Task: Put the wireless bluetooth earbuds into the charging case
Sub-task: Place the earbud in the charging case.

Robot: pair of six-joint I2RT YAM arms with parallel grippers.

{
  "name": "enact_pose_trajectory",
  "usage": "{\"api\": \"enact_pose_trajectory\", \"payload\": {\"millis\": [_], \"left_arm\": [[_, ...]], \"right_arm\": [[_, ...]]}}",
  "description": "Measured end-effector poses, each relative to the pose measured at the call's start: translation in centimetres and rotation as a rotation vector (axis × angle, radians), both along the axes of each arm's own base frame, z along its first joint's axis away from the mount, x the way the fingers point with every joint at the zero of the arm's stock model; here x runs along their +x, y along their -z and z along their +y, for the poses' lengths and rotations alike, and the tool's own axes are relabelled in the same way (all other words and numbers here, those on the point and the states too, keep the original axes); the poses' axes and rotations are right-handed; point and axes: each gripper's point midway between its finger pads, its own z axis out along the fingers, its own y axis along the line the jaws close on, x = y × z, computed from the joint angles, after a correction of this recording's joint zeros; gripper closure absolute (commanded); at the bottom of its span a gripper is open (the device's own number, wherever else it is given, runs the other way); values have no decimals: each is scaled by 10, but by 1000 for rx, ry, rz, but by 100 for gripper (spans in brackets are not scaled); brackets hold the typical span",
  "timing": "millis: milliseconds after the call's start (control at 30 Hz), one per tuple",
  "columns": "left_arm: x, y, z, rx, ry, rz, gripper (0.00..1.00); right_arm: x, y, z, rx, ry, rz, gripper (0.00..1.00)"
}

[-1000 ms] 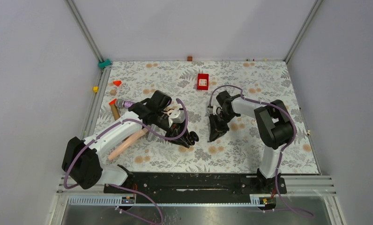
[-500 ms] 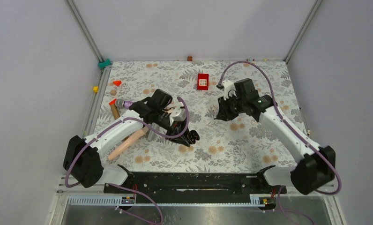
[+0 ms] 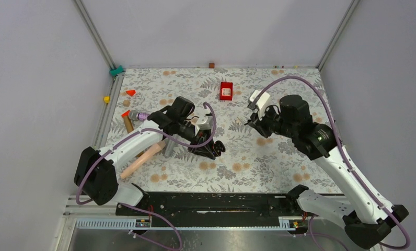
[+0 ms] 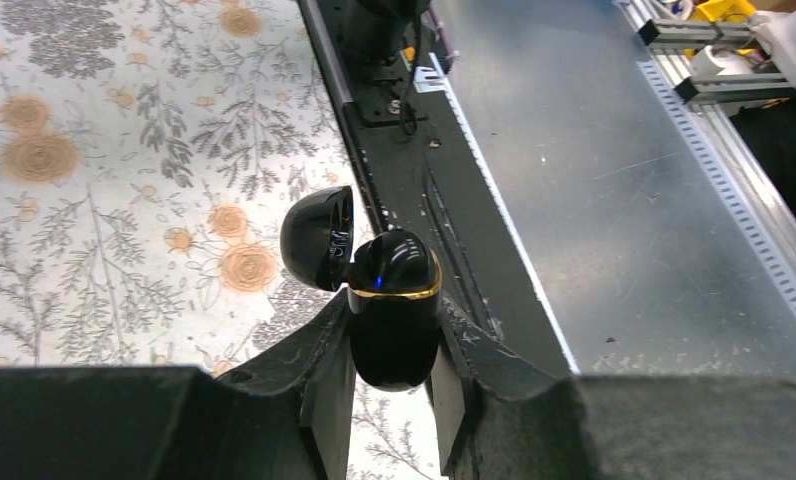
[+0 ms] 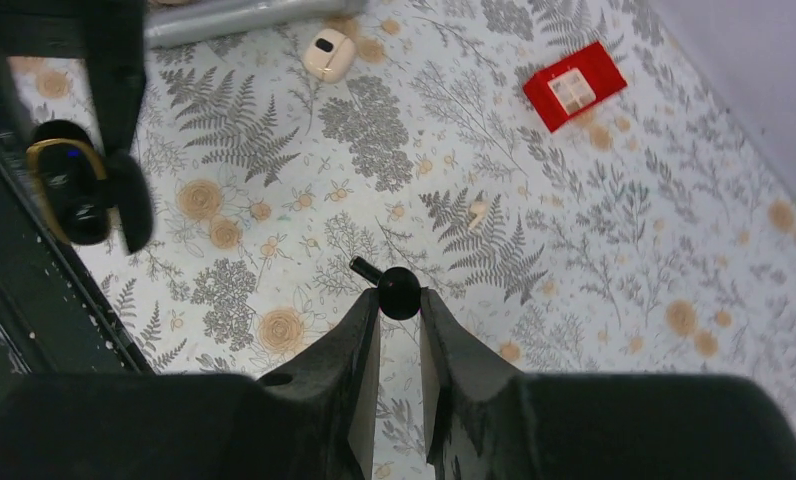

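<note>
My left gripper (image 4: 392, 335) is shut on the charging case (image 4: 394, 345), a glossy black case with a gold rim and a blue light. Its lid (image 4: 316, 240) hangs open to the left. The case also shows in the top view (image 3: 216, 148) and the right wrist view (image 5: 69, 190). My right gripper (image 5: 399, 300) is shut on one black earbud (image 5: 398, 290), its short stem pointing up-left, held above the floral mat. In the top view the right gripper (image 3: 251, 123) is right of the case and apart from it. The second earbud is not visible.
A red square box (image 3: 226, 90) lies at the back middle. A cream pebble-shaped case (image 5: 328, 53) and a silver cylinder (image 5: 234, 15) lie near the left arm. Orange cones (image 3: 130, 92) and a wooden stick (image 3: 140, 159) are at the left.
The right arm has risen off the mat and swung back to the right with the earbud in its jaws. The left gripper has shifted slightly toward the far right with the case.
</note>
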Motion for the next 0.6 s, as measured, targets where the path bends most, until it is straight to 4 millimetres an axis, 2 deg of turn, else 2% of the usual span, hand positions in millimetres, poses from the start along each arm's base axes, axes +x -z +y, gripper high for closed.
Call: {"api": "enact_pose_trajectory", "payload": {"millis": [167, 600], "left_arm": [[13, 5, -7, 14, -56, -13, 100], [30, 15, -15, 14, -150, -20, 100]], "right_arm": [[-22, -3, 21, -69, -130, -56, 84], [-53, 13, 55, -193, -305, -88, 83]]}}
